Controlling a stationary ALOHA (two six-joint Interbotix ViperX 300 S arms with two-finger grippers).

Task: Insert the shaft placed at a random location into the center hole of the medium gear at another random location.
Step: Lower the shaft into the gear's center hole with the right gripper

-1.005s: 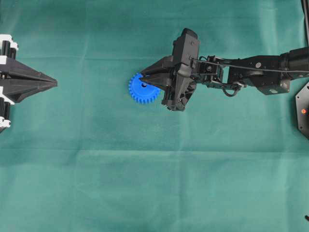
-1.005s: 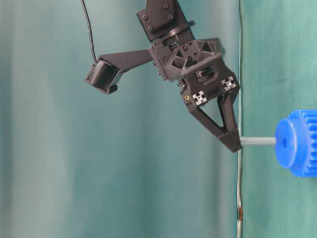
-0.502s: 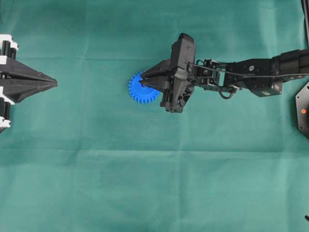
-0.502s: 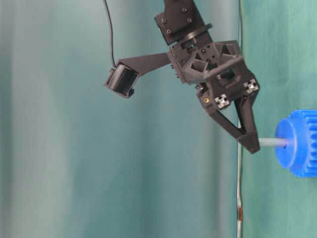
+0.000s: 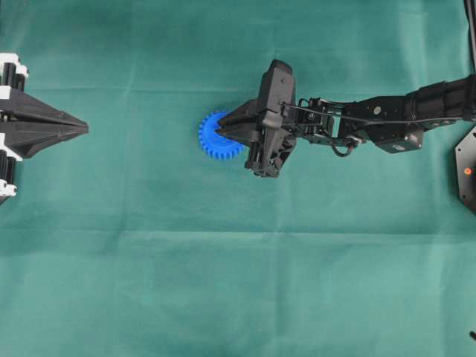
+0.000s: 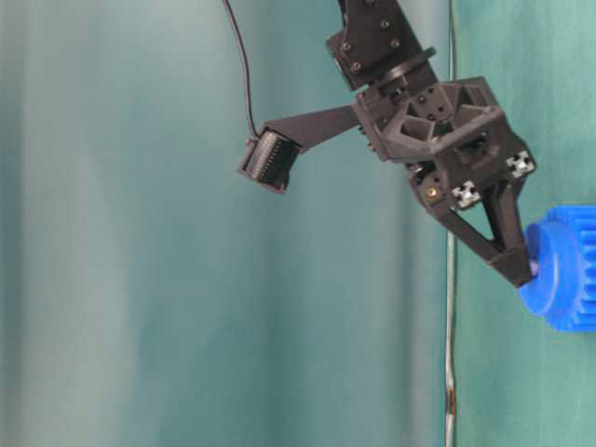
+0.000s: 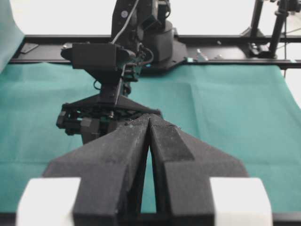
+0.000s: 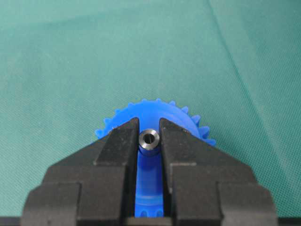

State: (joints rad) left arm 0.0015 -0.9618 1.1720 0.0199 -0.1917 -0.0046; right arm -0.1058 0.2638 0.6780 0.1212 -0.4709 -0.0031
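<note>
**Ana:** Where the right claw [image 5: 220,132] reaches across the green worktop [image 5: 238,282], what does it hold?

**Ben:** Its two black fingers [image 8: 117,146] pinch the shaft [image 8: 149,140], a small silver-grey pin seen end-on in the right wrist view, with a dark dimple in its top face.

**Ana:** And the medium gear [image 5: 216,141]?

**Ben:** Bright blue, flat on the cloth near the middle, directly under the claw tips. From table level, the fingertips [image 6: 515,267] sit right against the raised hub [image 6: 549,279], with only a sliver of pin showing between them. The center hole itself is hidden.

**Ana:** The left claw [image 5: 83,129]?

**Ben:** At the far left edge, well apart from the gear, pressed together and holding nothing.
</note>
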